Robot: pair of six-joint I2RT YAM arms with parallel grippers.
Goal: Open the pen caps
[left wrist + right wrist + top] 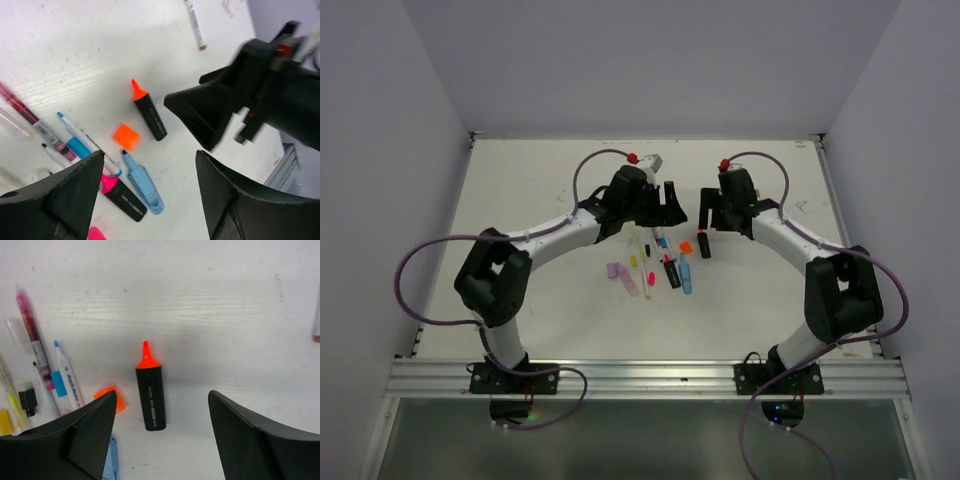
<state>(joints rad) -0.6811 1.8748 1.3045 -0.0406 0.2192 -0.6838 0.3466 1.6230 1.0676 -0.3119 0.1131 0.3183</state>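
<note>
Orange cap (126,137) lies nxt to uncapped highlighter (150,119), under spread, empty right pincer (162,392); left pincer (150,152) spread too.

Orange cap (126,137) off, lying just beside its black highlighter (150,114) (orange tip bare)

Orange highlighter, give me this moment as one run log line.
orange highlighter: uncapped, lying on table | orange cap: loose beside it | left gripper: open, empty | right gripper: open, empty, above highlighter
</note>
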